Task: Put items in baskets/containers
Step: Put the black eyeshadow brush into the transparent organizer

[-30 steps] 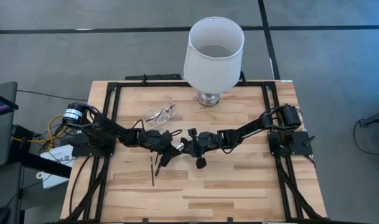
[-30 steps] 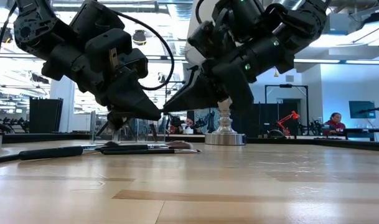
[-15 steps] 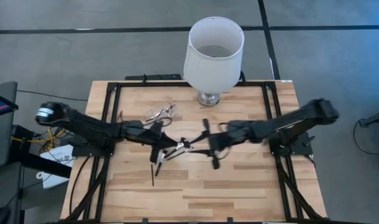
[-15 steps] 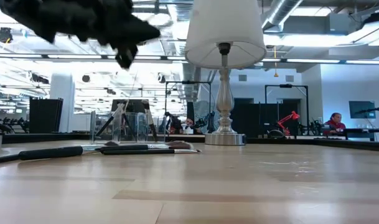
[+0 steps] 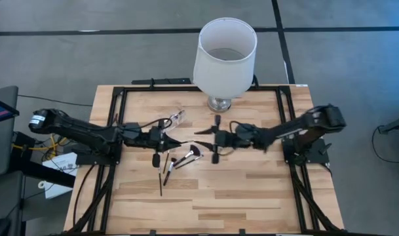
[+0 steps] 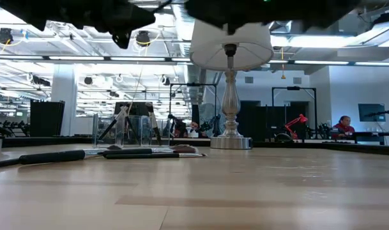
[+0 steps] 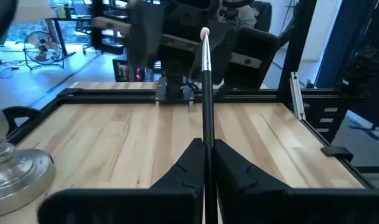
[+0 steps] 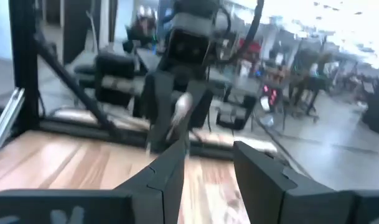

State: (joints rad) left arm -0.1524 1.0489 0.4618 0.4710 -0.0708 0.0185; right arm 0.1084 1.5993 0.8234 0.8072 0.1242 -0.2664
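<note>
At surface centre, we've lifted both arms since a moment ago: left gripper [image 7: 205, 163] pinching one brush [image 7: 206, 93], right gripper [image 8: 209, 163] open, clear organizer box at 11 o'clock unfilled.

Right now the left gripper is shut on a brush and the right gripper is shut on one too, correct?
Not quite. The left gripper is shut on a brush, but the right gripper is open, as the right wrist view shows.
</note>
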